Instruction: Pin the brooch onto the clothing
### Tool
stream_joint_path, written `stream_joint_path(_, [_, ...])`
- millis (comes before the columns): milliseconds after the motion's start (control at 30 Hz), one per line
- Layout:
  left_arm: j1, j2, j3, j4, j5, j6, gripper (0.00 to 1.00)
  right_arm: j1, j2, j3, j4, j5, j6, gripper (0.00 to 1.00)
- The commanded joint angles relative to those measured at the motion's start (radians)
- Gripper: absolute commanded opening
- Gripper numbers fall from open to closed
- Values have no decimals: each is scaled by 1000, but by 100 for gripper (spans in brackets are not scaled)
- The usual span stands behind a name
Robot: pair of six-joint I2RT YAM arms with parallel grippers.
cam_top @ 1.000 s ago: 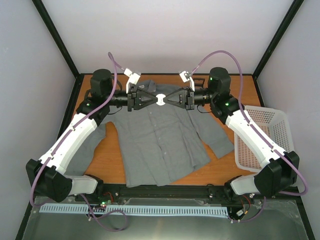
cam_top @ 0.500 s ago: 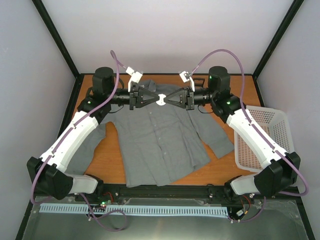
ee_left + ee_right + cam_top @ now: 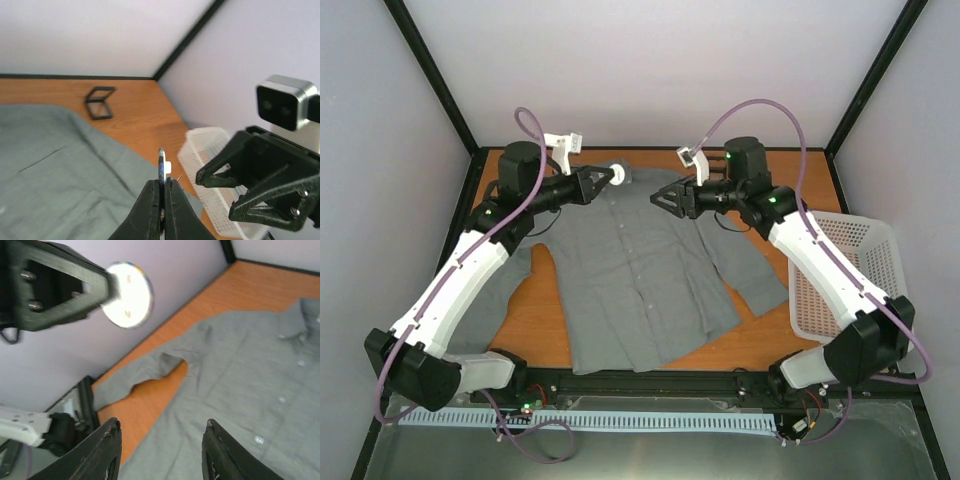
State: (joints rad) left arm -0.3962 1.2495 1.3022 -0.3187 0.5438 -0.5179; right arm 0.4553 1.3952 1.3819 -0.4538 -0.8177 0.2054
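**A:** First entry, left of the overhead frame?

**B:** Left arm (image 3: 470,265), running from lower left up toward top centre. The left jaws are clamped on the brooch (image 3: 619,176).

**A:** Where is the brooch?

**B:** Upper left of centre, over the top edge of the shirt (image 3: 640,270), over its collar. In the left wrist view it stands edge-on and upright between the jaw tips, low in the frame. In the right wrist view its white back shows at upper left.

**A:** Next?

**B:** The shirt is grey, spread flat with its front up and its buttons in a line. It covers the middle of the wooden surface (image 3: 535,320), with one sleeve out to each side.

**A:** Right of centre?

**B:** Right arm (image 3: 820,270), coming in from lower right. The right jaws are parted a moderate way with nothing between them. They point at the brooch but are apart from it, over the shirt, right of its collar.

**A:** Anything else?

**B:** A small black square holder (image 3: 100,102) on the bare surface past the shirt, near the back corner. A white mesh basket (image 3: 850,260) at the right edge.
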Motion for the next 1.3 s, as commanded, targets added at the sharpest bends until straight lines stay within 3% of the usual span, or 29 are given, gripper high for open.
stream_joint_path(0, [36,-11,-12,-115,-231,-75,1,33,89,-3,-16,189,-47,44])
stream_joint_path(133, [93,-12,-22,-172,-295,-111,1,85,182,0,54,328,-60,43])
stream_joint_path(333, [256,-16,-120,-118,-161,-128,1,146,354,57,198,478,-57,42])
stream_joint_path(600, [375,-25,-241,-83,-172,-14,1,252,706,351,140,669,-131,43])
stream_joint_path(800, [467,-74,-358,-117,1,-38,1,287,948,649,17,710,-184,43])
stream_joint_path(833, [473,-97,-363,-131,-3,-39,1,298,981,709,-4,721,-202,44])
stream_joint_path(933, [474,-149,-372,-168,-64,-65,1,322,1098,885,-115,756,-240,59])
stream_joint_path(1033, [474,-189,-430,-122,-30,-93,1,325,1205,1026,-196,755,-240,64])
stream_joint_path(1267, [474,-217,-479,-161,-46,-71,1,344,1283,1059,-208,768,-241,71])
